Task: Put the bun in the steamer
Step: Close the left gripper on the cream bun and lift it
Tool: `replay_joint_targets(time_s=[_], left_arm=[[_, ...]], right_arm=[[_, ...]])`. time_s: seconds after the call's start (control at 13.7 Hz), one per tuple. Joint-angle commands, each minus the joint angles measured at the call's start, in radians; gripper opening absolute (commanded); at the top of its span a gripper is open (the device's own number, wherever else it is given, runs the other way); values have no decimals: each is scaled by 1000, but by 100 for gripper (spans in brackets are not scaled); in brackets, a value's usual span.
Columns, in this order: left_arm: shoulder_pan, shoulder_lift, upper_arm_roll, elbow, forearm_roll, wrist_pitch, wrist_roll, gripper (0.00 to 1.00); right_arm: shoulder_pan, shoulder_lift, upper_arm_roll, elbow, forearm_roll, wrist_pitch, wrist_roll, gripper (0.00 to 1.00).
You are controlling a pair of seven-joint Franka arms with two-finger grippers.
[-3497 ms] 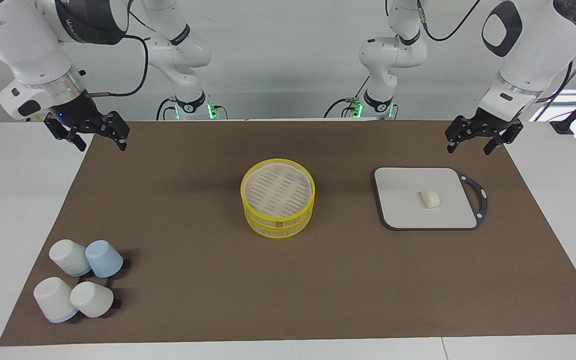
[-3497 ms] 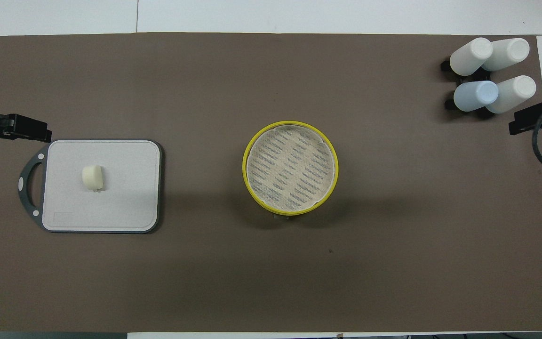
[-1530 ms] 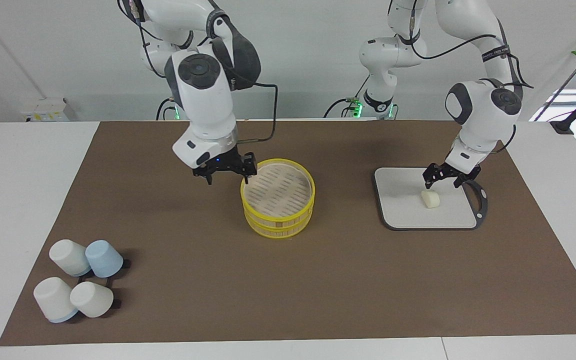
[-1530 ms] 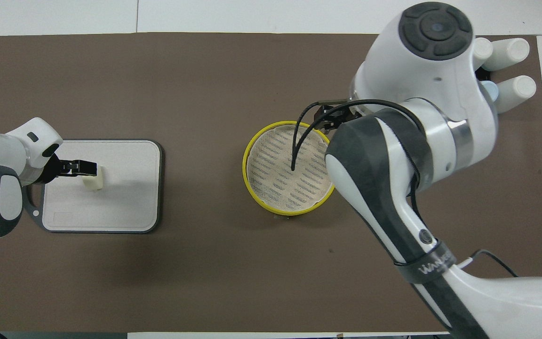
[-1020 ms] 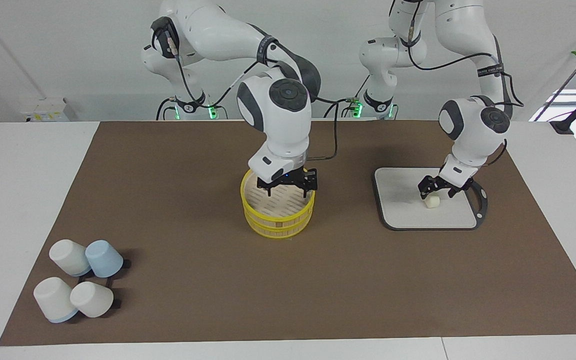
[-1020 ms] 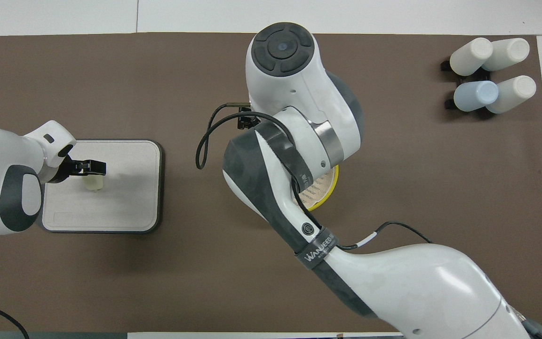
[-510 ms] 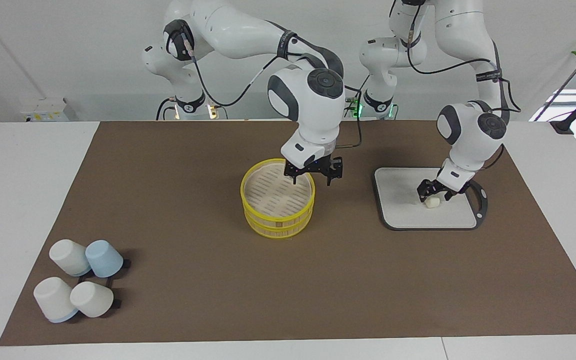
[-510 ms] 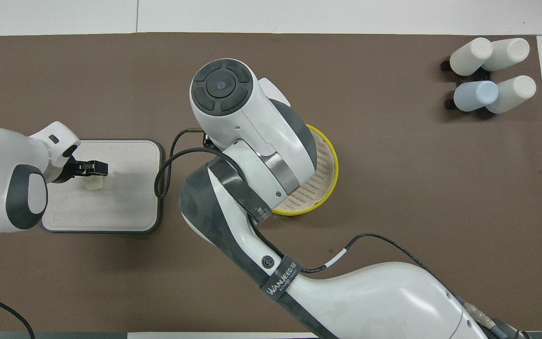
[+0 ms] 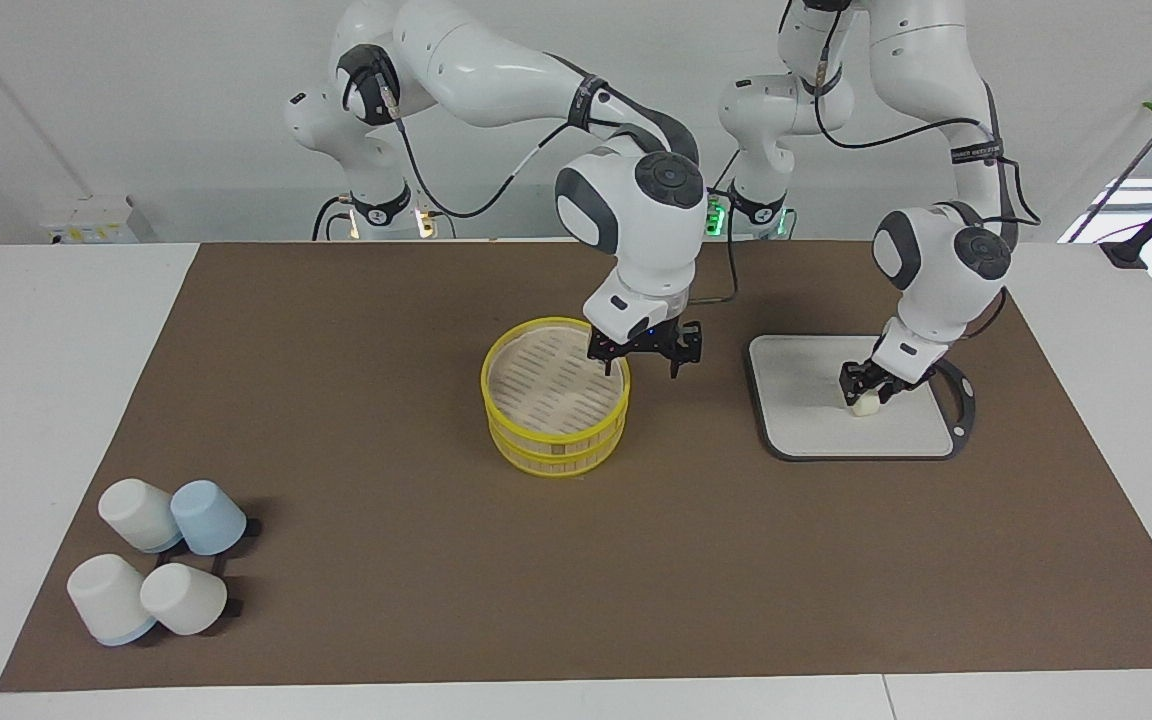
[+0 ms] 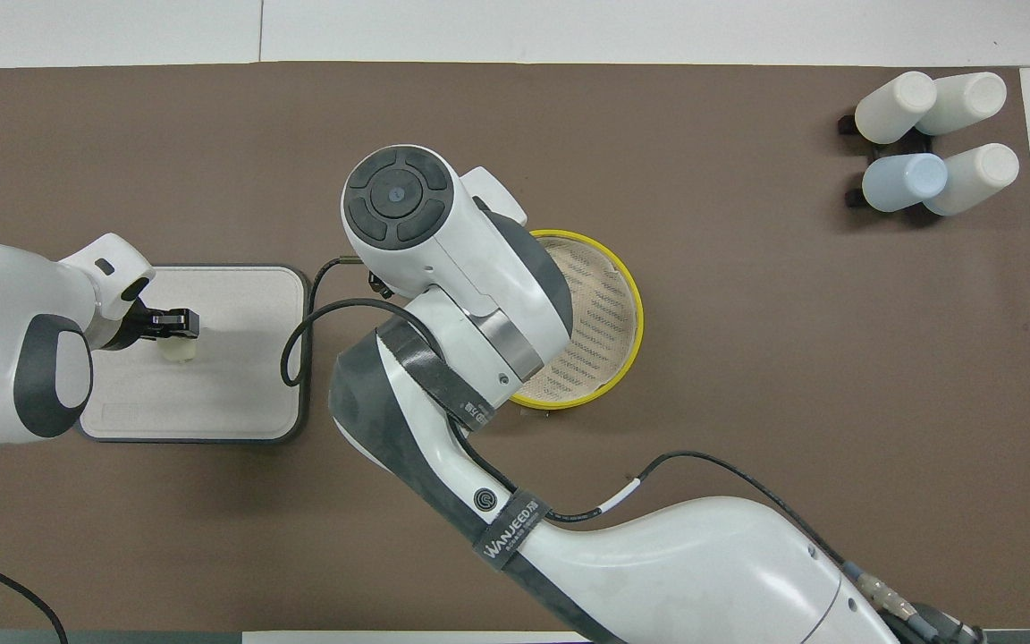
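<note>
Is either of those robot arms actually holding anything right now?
The left gripper has its jaws around the bun on the board, by its sides. The right gripper, over the steamer rim, holds nothing.

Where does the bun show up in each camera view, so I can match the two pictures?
Facing view: the bun lies on the grey board, between the left gripper's fingers.
Overhead view: the bun lies on the grey board, at the picture's left.
Shared landmark: the steamer, mid-table.
</note>
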Motion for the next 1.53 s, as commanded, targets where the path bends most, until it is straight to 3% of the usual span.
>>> replay_joint_targets(time_s=[0.0,0.29,0.73,0.8,1.17,1.24,1.46], left_arm=[[2,-5,-1,-20,-4,22,-9,24],[2,-3,-1,14,-4,-8,-28,21],[-27,-17,-6,192,-2,-275,-112,21],[-29,-19,-7,207,-2,-303,-120,21],[-90,-32,-12,285,-2,-413,-257,22],[-105,-39,-13,285,-4,-415,-285,22],[-136,-42,-14,293,-4,-422,-344,22]], right_arm=[[-3,-42,1,-95,3,62,18,100],[4,-50,1,-157,8,108,37,99],[4,-61,2,-188,11,105,61,91],[4,-62,2,-189,11,104,67,84],[35,-64,-1,-180,5,87,89,24],[38,-64,-1,-175,4,81,112,0],[41,-64,-1,-172,-10,68,115,0]])
